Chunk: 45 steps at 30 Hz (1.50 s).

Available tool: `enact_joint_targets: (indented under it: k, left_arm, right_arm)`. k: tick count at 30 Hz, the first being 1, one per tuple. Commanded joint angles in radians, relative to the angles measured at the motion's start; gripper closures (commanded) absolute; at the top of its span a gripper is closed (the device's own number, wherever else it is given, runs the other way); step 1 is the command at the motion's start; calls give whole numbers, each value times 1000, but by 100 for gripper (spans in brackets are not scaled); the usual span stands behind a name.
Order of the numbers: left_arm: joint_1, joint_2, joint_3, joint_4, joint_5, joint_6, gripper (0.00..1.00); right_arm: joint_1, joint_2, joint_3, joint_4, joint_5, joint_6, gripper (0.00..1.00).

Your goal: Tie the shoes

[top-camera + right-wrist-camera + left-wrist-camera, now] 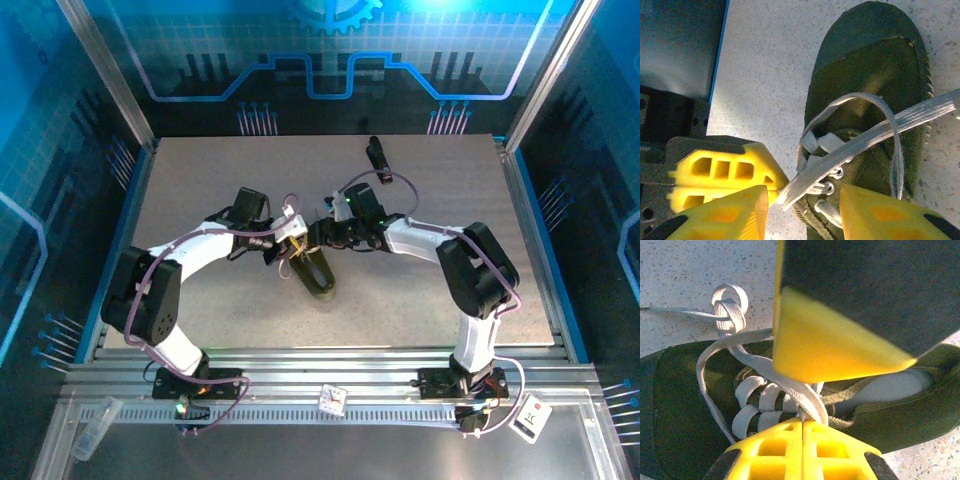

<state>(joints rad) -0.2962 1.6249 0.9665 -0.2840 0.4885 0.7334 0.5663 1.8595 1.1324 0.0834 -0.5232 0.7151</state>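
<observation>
Centrally, the shoe lies flat on the desk between the arms. The left pincer is fully closed on one lace. The right pincer stands partly open astride that lace.

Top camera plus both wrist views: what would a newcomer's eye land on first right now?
The dark green shoe lies mid-table with both arms bent in over it. Up close, the left gripper is clamped shut on a whitish lace stretched across the shoe, while the right gripper stands open astride that lace. A small black object lies apart near the far edge.
</observation>
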Motion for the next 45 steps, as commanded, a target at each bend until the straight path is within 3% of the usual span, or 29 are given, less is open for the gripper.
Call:
enact_joint_targets:
  k: [1, 10, 45]
  left_arm:
    - [3, 19, 31, -30, 44, 16, 100]
    - [4, 26, 42, -41, 46, 16, 100]
    - [5, 30, 46, -41, 48, 12, 100]
  right_arm:
    - [-7, -67, -17, -7, 25, 3, 58]
    - [-6, -101, -76, 35, 42, 18, 70]
    - [44, 12, -63, 113, 3, 53, 79]
